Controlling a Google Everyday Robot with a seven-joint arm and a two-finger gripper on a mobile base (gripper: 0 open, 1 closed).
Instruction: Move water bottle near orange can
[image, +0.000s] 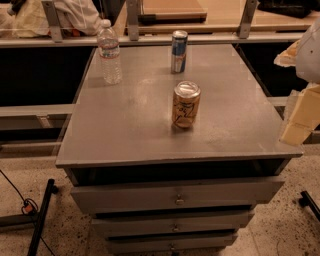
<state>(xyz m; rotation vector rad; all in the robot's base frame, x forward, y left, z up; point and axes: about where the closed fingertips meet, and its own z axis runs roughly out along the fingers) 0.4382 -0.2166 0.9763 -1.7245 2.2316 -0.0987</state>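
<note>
The water bottle (109, 52), clear with a white cap and a pale label, stands upright at the far left corner of the grey cabinet top (130, 125). The orange can (186, 105), orange-tan with a silver top and swirl artwork, stands upright near the middle of the top. The two are well apart. My gripper (301, 117) shows as cream-coloured parts at the right edge of the view, beside the cabinet's right side, far from both bottle and can.
A slim blue-and-silver can (179, 51) stands at the far middle of the top. The cabinet has several drawers (176, 199) below. A railing (150, 40) and a shelf run behind it. A black stand leg (41, 215) and a cable lie on the floor at left.
</note>
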